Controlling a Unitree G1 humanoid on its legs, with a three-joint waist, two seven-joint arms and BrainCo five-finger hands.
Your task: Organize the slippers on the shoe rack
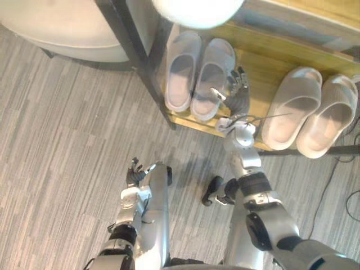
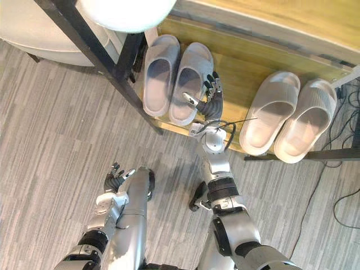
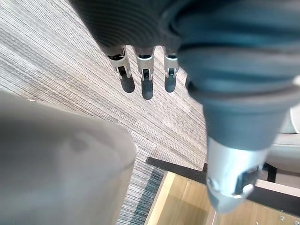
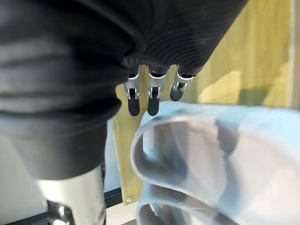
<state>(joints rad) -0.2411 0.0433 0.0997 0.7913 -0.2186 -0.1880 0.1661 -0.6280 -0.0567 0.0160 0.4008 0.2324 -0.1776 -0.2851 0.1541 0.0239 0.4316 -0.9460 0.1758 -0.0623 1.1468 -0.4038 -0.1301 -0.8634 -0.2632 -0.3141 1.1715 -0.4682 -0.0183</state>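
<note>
grey striped floor [image 1: 67,124] takes the lower left. wooden shoe rack [image 1: 264,62] crosses the upper right, bearing one slipper pair [image 1: 181,73] at upper centre and another pair [image 1: 295,109] far right. right hand [image 1: 239,93] sits at the centre pair's edge, fingers straight and wide. left hand [image 1: 134,174] is at lower left, fingers loosely open.

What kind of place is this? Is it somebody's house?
Probably a home entryway, though I can't be sure: a low wooden shoe rack with a dark frame, a pair of pale slippers on it, another pair beside them, and grey striped flooring.
</note>
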